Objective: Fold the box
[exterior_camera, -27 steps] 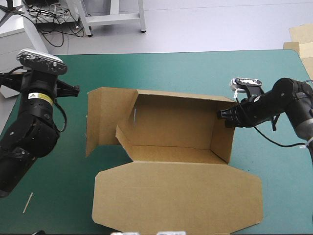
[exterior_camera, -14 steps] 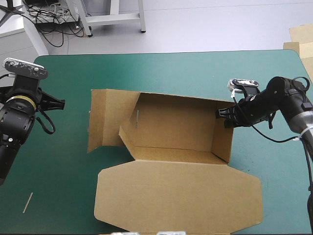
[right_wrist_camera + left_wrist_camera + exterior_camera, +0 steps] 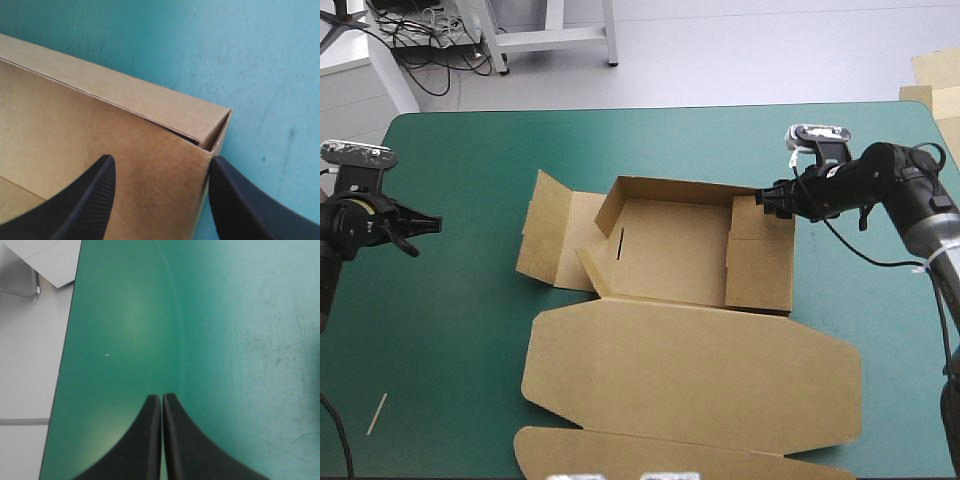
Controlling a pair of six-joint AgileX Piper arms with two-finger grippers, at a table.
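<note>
Astride box (image 3: 75,125), seemingly: right end effector (image 3: 161,159)

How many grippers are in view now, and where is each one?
2. The left gripper is shut over the teal-green cover near its left edge, apart from the box. The right gripper is open astride the box's far right corner.

The light is bright and even. The box (image 3: 670,250) throws only a thin, soft shadow on the teal-green cover (image 3: 470,300), and a pale sheen lies on the cover ahead of the left gripper (image 3: 162,397).
</note>
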